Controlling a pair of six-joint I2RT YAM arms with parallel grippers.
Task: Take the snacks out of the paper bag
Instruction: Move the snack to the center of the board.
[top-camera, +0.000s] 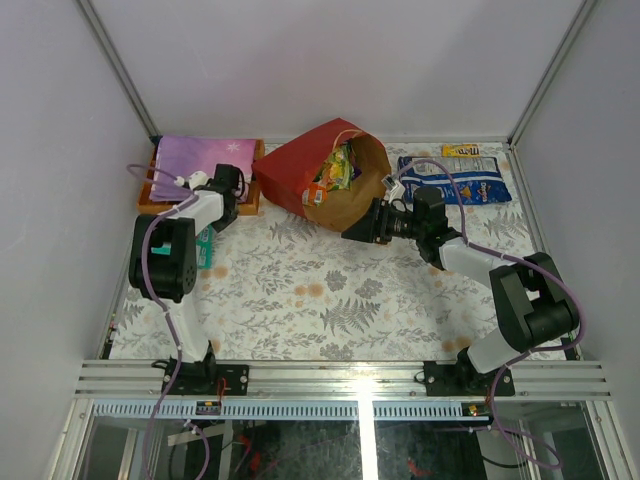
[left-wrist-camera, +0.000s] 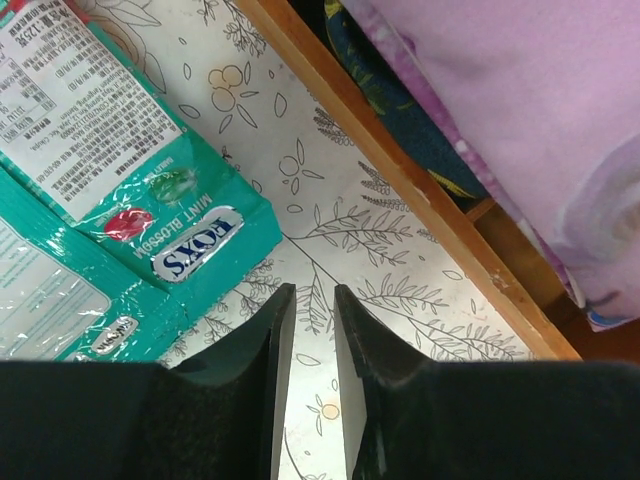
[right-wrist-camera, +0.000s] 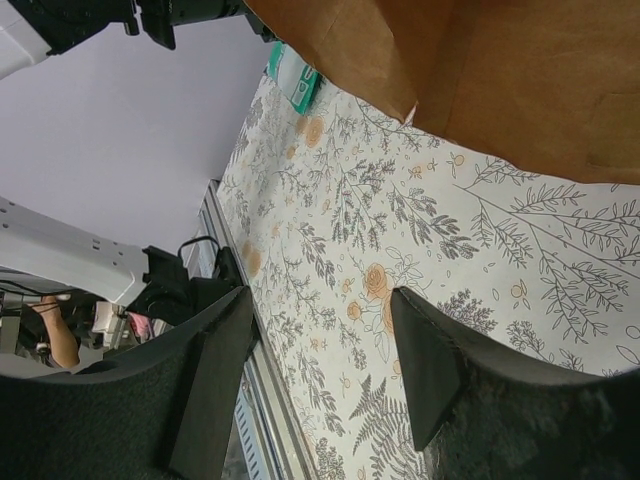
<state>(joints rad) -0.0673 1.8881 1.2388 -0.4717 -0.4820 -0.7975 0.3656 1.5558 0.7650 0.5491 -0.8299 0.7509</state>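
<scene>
The red paper bag (top-camera: 300, 170) lies on its side at the back, its brown mouth (right-wrist-camera: 500, 70) facing front right. Several snacks (top-camera: 337, 172) show inside it. On the cloth to its right lie a blue-white bag (top-camera: 460, 182) and a small yellow bar (top-camera: 460, 150). A teal Fox's packet (left-wrist-camera: 150, 200) (top-camera: 205, 245) lies flat at the left. My left gripper (left-wrist-camera: 314, 295) (top-camera: 225, 205) hovers beside that packet, between it and the tray, its jaws a narrow gap apart with only cloth between them. My right gripper (right-wrist-camera: 320, 295) (top-camera: 355, 228) stands partly open and empty just before the bag's mouth.
An orange tray (left-wrist-camera: 400, 160) (top-camera: 250, 195) at the back left holds a flat purple patterned item (left-wrist-camera: 520, 110) (top-camera: 200, 155). White walls close in the back and sides. The metal rail (top-camera: 340, 378) runs along the near edge.
</scene>
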